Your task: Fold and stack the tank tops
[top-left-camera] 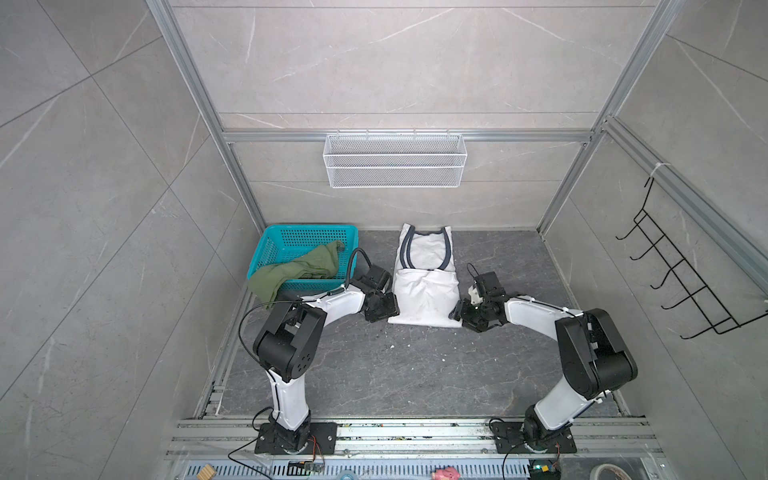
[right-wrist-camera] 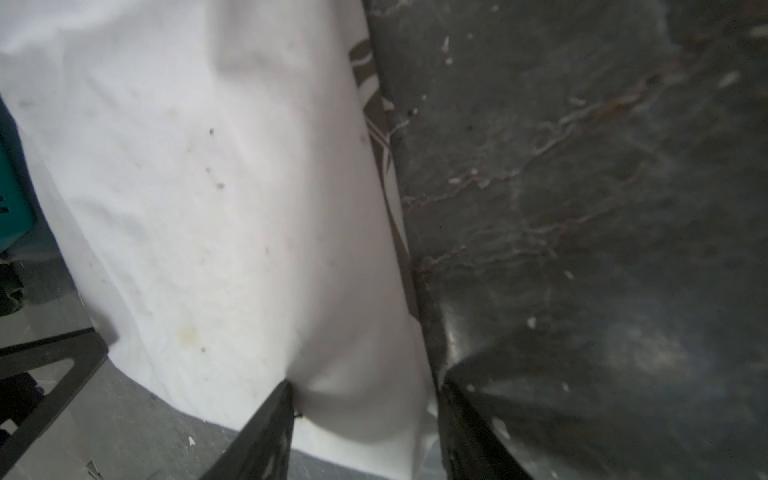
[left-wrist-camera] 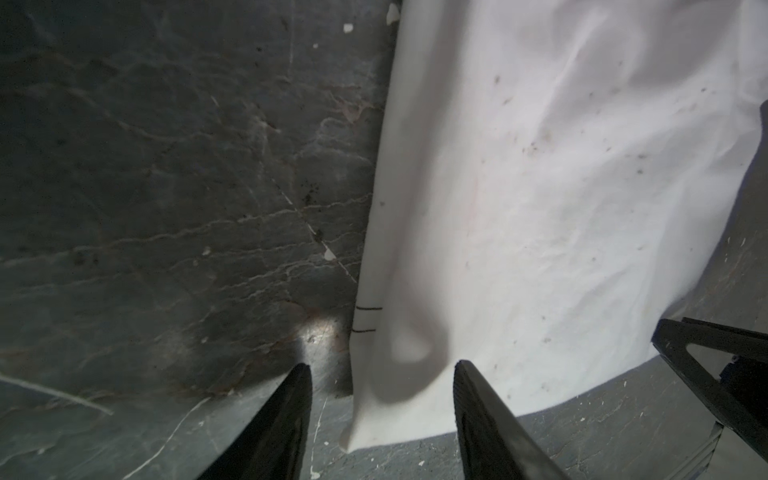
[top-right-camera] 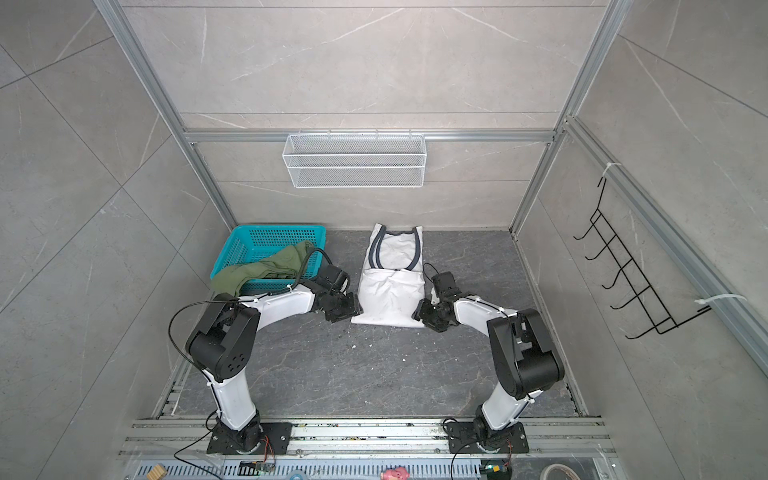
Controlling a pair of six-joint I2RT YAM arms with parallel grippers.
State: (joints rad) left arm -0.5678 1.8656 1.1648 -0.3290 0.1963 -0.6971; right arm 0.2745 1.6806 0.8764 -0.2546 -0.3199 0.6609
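The white tank top (top-left-camera: 424,291) (top-right-camera: 390,291) with navy trim lies on the dark table, straps at the far end, its lower part folded into a narrow panel. My left gripper (top-left-camera: 380,309) (left-wrist-camera: 382,365) is open and straddles the panel's near left corner (left-wrist-camera: 361,432) without touching it. My right gripper (top-left-camera: 459,311) (right-wrist-camera: 365,381) is open around the near right corner, one finger (right-wrist-camera: 274,415) pressing into the white cloth (right-wrist-camera: 208,187) and bunching it. The olive green tank top (top-left-camera: 299,270) (top-right-camera: 266,266) hangs crumpled over the teal basket's near rim.
The teal basket (top-left-camera: 307,230) (top-right-camera: 278,227) stands at the table's far left, close behind my left arm. A white wire basket (top-left-camera: 395,160) hangs on the back wall. A black hook rack (top-left-camera: 685,266) is mounted on the right wall. Bare table (top-left-camera: 374,374) lies near the arm bases.
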